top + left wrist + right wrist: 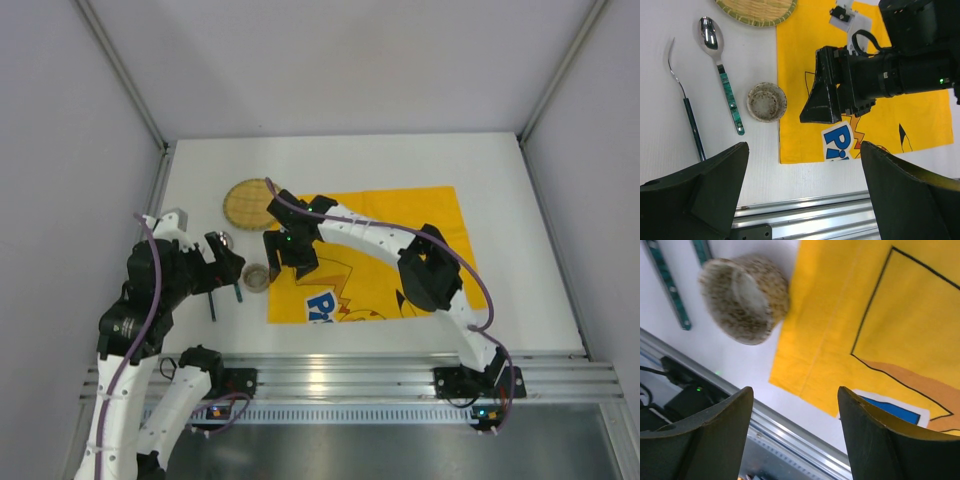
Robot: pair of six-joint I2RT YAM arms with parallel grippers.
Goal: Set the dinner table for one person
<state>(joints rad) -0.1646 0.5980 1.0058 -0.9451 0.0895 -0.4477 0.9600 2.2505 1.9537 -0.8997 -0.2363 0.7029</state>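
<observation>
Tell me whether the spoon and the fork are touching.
Apart. The left wrist view shows a strip of bare white dinner table between the spoon and the fork all along the spoon's length.

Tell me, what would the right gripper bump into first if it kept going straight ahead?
The right gripper would probably hit the yellow cloth near its edge, just beside the speckled cup, though depth is hard to judge.

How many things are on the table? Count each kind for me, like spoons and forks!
Spoon: 1
Fork: 1
Small speckled cup: 1
Round woven mat: 1
Yellow cloth: 1
Total: 5 things on the white table
</observation>
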